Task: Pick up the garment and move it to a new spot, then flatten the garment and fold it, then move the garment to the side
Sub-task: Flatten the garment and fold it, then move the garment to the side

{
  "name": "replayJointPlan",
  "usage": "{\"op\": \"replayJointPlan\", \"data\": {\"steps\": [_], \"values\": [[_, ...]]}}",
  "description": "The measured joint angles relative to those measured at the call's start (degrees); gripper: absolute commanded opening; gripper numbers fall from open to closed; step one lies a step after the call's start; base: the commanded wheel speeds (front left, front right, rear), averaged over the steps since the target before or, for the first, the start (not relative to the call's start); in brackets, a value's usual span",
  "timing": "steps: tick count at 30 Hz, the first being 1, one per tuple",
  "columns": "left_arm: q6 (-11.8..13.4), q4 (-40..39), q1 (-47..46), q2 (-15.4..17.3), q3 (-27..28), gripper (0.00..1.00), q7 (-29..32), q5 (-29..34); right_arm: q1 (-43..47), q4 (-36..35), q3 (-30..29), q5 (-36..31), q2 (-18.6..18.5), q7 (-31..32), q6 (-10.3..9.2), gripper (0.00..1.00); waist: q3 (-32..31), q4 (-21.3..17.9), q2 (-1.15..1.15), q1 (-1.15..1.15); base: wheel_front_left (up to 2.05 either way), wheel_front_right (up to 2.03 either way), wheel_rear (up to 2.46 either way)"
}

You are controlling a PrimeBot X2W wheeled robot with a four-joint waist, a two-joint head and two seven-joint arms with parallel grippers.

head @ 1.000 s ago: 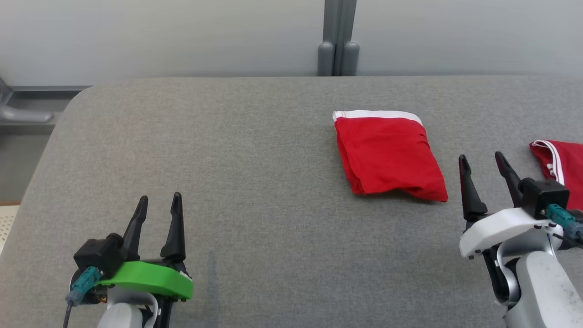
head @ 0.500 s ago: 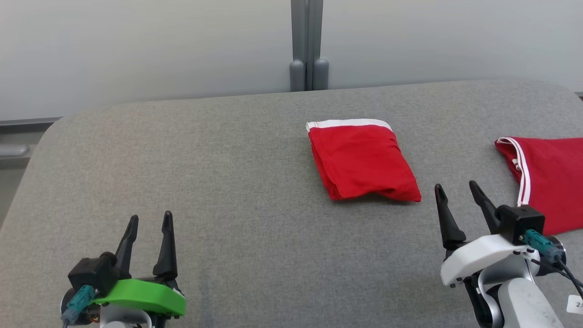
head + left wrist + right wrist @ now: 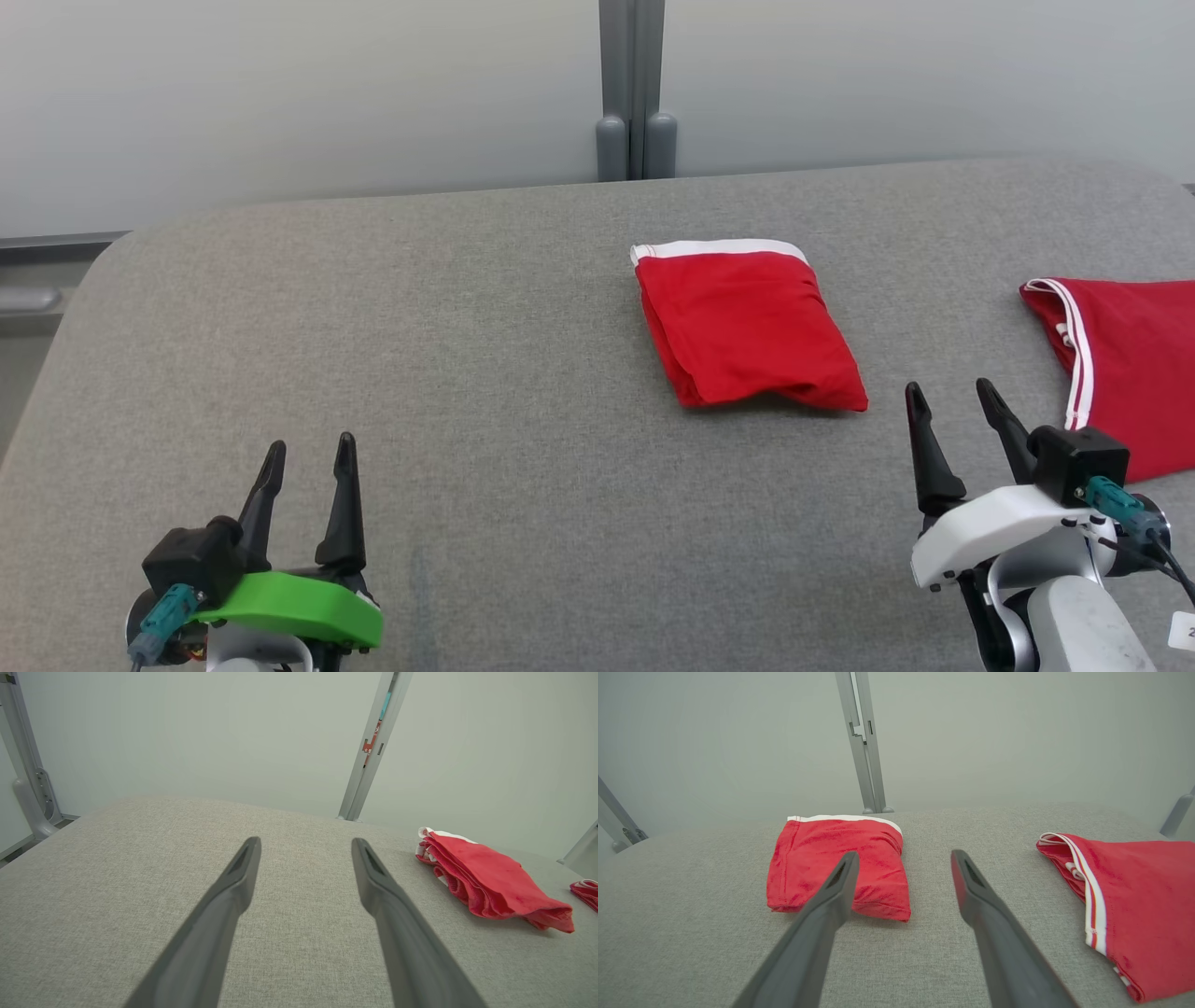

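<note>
While the head camera swings rightward over the past second, the whole picture slides left and nothing on the cloth-topped bench itself moves. The folded red garment lies right of centre, its white waistband toward the top of the frame, and a second red garment, white-striped and folded in layers, comes further into sight at the right edge. Both pincers stay spread apart and empty: the left gripper sits at lower left, well clear of any cloth, and the right gripper sits at lower right, its tips between the two garments and touching neither. The shift reads as a turn of attention. The folded piece looks finished, bar perhaps its move to the side, and the one at the right edge appears next in line for picking up, though which of the two the robot means to take cannot be told. The grey padded surface is woven fabric with rounded far corners. Behind it a plain pale wall runs across the top of the frame, split by a grey post at top centre.
</note>
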Motion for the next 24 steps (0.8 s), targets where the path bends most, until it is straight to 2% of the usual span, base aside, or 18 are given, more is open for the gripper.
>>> {"op": "replayJointPlan", "data": {"steps": [16, 20, 24], "values": [[0.0, -0.98, -0.65, -0.04, -0.13, 1.0, 0.0, 0.18, -1.72, 0.36, -0.56, 0.91, 0.77, 2.23, 0.0, 1.0, 1.94, 1.15, 0.0, 0.0, 0.0, 0.0, 0.0], [0.0, -1.58, -1.6, -0.13, -0.55, 1.0, 0.0, 0.52, -7.88, 4.06, -1.42, 3.03, -0.23, 9.18, 0.0, 1.0, 3.35, 1.56, 0.0, 0.0, 0.0, 0.0, 0.0], [0.0, -2.79, -3.45, -0.34, -1.44, 1.0, 0.0, 0.78, -16.28, 9.81, -1.96, 5.5, -1.72, 20.05, -0.03, 1.0, 5.15, 2.27, 0.0, 0.0, 0.0, 0.0, 0.0]]}}
